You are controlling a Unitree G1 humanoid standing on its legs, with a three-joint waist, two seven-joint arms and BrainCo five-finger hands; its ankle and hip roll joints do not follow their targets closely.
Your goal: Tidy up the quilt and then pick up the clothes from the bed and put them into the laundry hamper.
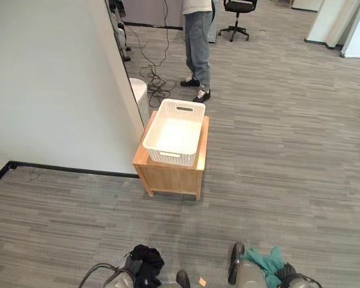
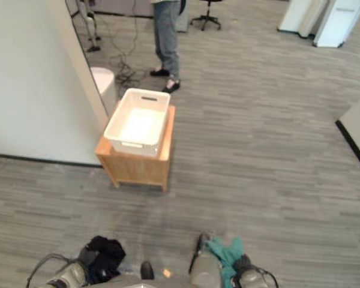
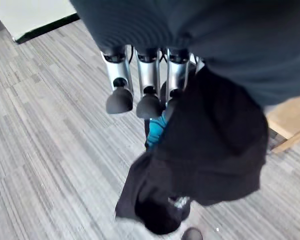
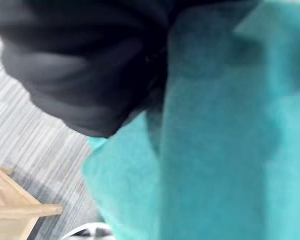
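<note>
The white perforated laundry hamper (image 1: 168,157) stands on a low wooden stand (image 1: 168,177) on the floor ahead of me. My left hand (image 3: 148,75) is low at my left side, and a black garment (image 3: 205,150) hangs from it, caught on the thumb side beside its downward-pointing fingers. That garment also shows as a dark bundle (image 1: 146,263) at the bottom of the head views. A teal garment (image 1: 267,260) is draped over my right hand (image 2: 246,267) at the lower right. In the right wrist view the teal cloth (image 4: 225,150) covers what lies past the dark cover.
A person (image 1: 198,48) in grey trousers stands just behind the hamper. A grey partition wall (image 1: 60,84) runs along the left, its end beside the stand. A white bin (image 1: 139,93), floor cables (image 1: 156,81) and an office chair (image 1: 239,9) lie further back.
</note>
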